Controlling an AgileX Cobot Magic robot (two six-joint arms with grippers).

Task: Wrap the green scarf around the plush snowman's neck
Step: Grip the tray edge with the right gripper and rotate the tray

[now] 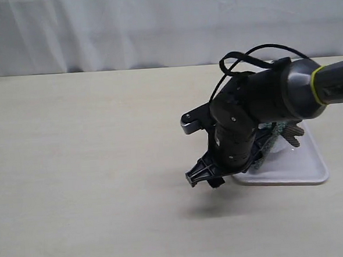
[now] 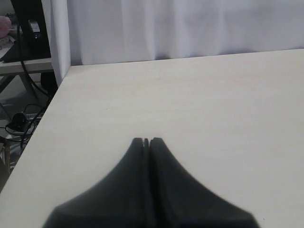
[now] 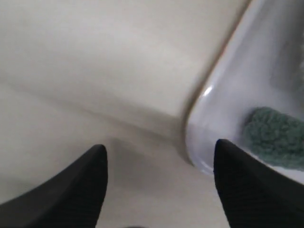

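Observation:
My right arm hides most of the plush snowman; only a brown twig arm [image 1: 295, 136] shows on the white tray [image 1: 305, 177]. Pieces of the green scarf [image 1: 272, 135] peek out beside the arm, and an end of the scarf [image 3: 276, 137] lies inside the tray's corner in the right wrist view. The right gripper [image 1: 204, 174] [image 3: 160, 145] hangs open over bare table just outside that tray corner, holding nothing. The left gripper [image 2: 146, 139] is shut and empty above the table near an edge; the exterior view does not show it.
The tray's rounded rim [image 3: 203, 121] sits close to one right fingertip [image 3: 228, 156]. A white curtain [image 1: 153, 25] runs along the back of the table. Past the table's edge in the left wrist view are cables and a stand [image 2: 23, 57].

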